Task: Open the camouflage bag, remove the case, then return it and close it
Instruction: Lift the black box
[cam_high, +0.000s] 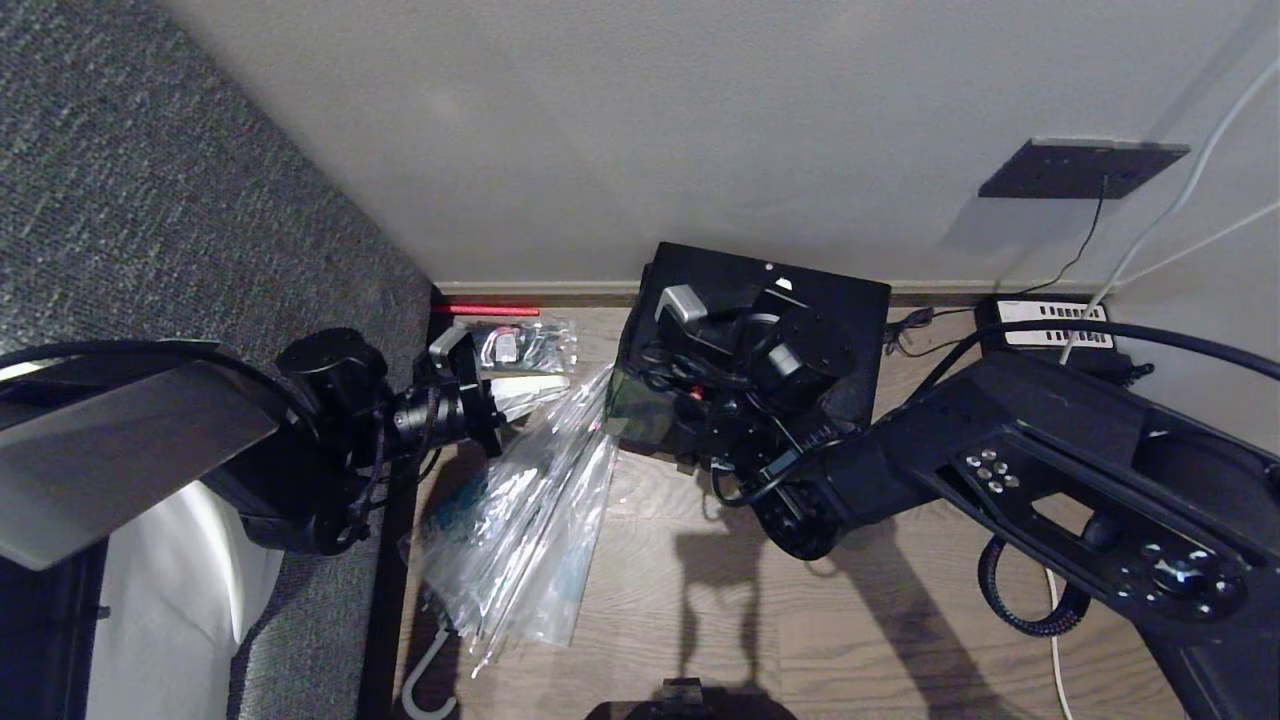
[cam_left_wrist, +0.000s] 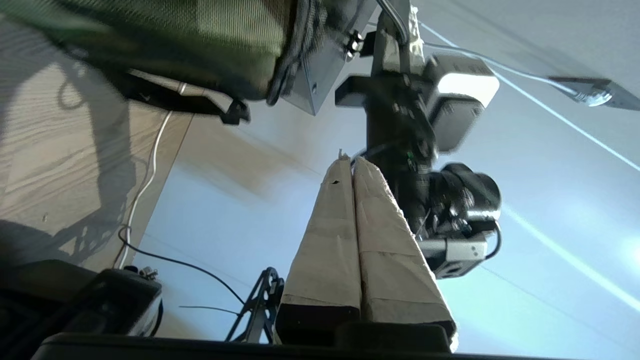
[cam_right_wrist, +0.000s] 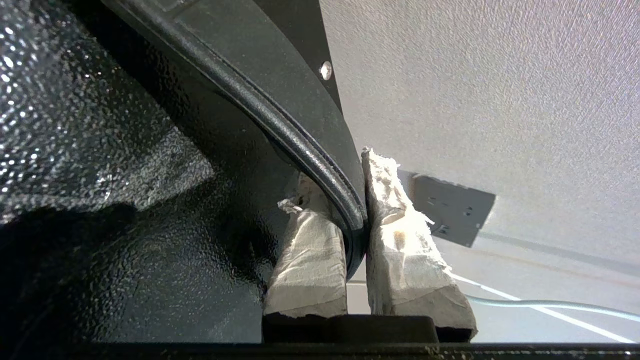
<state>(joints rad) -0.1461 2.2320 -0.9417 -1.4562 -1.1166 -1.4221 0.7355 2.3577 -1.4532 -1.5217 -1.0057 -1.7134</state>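
The camouflage bag (cam_high: 745, 350) stands on the wooden floor (cam_high: 900, 640) against the wall (cam_high: 700, 120), its lid raised toward the wall, so the bag is open. The right gripper (cam_right_wrist: 356, 200) reaches into the bag from the robot's right; its taped fingers (cam_right_wrist: 400, 250) are nearly closed, pinching the rim of the lid (cam_right_wrist: 310, 145), one inside and one outside. The shiny embossed lining (cam_right_wrist: 75, 125) lies just beside that grip. The left gripper (cam_left_wrist: 353, 165) hangs to the bag's left, above the plastic-wrapped umbrella (cam_high: 530, 510), fingers pressed together and holding nothing. From this claw the bag lies toward the robot's right, near but apart. The case cannot be made out inside. Judgement: with the right claw occupied holding the lid, the free left claw is the one placed to reach in.
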